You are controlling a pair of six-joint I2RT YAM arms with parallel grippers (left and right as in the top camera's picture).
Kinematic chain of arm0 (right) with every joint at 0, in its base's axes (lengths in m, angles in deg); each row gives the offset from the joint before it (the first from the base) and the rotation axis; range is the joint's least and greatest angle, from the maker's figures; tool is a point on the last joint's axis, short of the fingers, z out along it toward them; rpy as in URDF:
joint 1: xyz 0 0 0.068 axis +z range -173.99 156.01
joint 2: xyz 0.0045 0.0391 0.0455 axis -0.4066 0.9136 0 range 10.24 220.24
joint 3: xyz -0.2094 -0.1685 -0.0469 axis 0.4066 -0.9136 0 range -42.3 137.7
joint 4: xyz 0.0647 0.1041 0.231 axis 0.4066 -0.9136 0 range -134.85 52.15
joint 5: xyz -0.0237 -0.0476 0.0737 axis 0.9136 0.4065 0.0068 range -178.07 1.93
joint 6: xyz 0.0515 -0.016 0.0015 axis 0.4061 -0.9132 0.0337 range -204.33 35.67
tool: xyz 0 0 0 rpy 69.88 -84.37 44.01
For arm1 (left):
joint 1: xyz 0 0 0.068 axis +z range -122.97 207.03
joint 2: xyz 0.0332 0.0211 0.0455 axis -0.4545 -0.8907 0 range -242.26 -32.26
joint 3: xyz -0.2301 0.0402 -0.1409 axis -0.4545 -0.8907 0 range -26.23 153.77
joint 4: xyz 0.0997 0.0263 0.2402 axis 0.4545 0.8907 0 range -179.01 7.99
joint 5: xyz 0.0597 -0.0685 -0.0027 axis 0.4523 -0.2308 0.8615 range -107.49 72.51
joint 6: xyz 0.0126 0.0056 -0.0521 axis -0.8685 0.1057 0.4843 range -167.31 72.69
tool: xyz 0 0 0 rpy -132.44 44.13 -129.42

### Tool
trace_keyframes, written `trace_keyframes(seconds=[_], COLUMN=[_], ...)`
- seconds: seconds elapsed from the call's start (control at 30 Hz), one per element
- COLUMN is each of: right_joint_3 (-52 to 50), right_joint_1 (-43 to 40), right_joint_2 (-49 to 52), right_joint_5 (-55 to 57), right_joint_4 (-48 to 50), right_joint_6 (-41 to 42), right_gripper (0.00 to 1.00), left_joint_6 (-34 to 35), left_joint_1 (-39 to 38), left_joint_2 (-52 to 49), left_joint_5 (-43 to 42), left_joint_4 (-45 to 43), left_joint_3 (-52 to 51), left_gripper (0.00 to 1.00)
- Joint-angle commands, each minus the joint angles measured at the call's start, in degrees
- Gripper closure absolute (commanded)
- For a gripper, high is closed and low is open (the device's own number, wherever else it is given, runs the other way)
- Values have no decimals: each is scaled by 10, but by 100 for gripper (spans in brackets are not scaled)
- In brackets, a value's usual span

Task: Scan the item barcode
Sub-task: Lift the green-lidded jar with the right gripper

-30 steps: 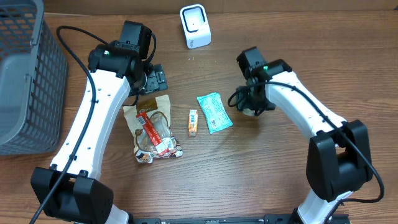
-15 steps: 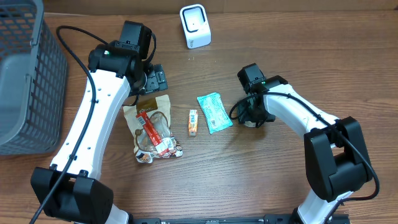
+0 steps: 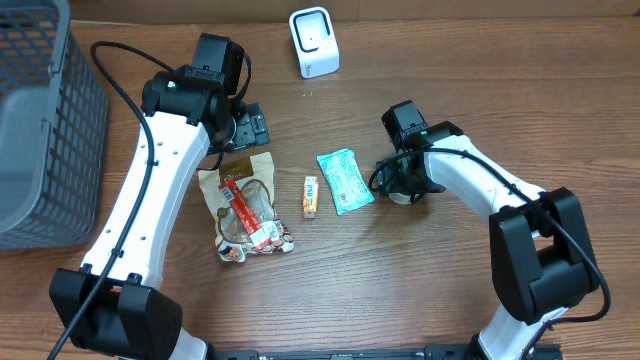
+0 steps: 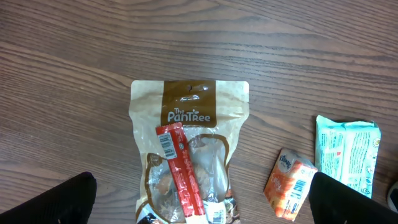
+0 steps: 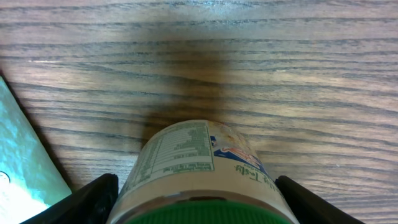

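Overhead: bottle [image 3: 401, 197] sits right of centre on the wood-grain table [image 3: 420, 290], almost all of it hidden under the right gripper [image 3: 403, 186]. Only a pale sliver shows, so I can't read its axis from here. The white boxy scanner [image 3: 313, 42] stands at the far edge, well apart. Teal foil packet [image 3: 345, 180] lies just left of the bottle, with a small orange pack [image 3: 310, 197] beyond it. Further left is the snack pouch [image 3: 245, 205], a red stick [image 3: 243, 210] lying on it. Grey mesh basket [image 3: 40, 130] far left. Left gripper [image 3: 246, 127] hangs above the pouch's top edge.

Left wrist: fingers [image 4: 53, 199] are spread wide in both bottom corners, with nothing between them or touching them. The pouch is glossy with a brown header, long axis toward the camera.

Right wrist: the bottle is round plastic with a printed paper label and a green cap [image 5: 205, 213]. Its long axis runs along the line of sight, cap end nearest the lens and the far end against the wood. One dark finger [image 5: 93, 199] flanks it on each side, close to the wall. Can't tell whether they're pressing or just clear of it.
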Motion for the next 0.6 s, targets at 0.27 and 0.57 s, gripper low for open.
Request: trace_keyframes(seconds=[0.27, 0.57], right_joint_3=[21, 21], right_joint_1=[-2, -2], right_joint_2=[-5, -5], right_joint_5=[2, 19], right_joint_4=[-29, -17], right_joint_6=[-19, -18], right_gripper=[23, 23], left_joint_6=[-9, -9], left_joint_1=[1, 1], left_joint_2=[10, 10], left_joint_5=[7, 7], left_joint_4=[1, 1], left_joint_3=[9, 9], left_gripper=[0, 0])
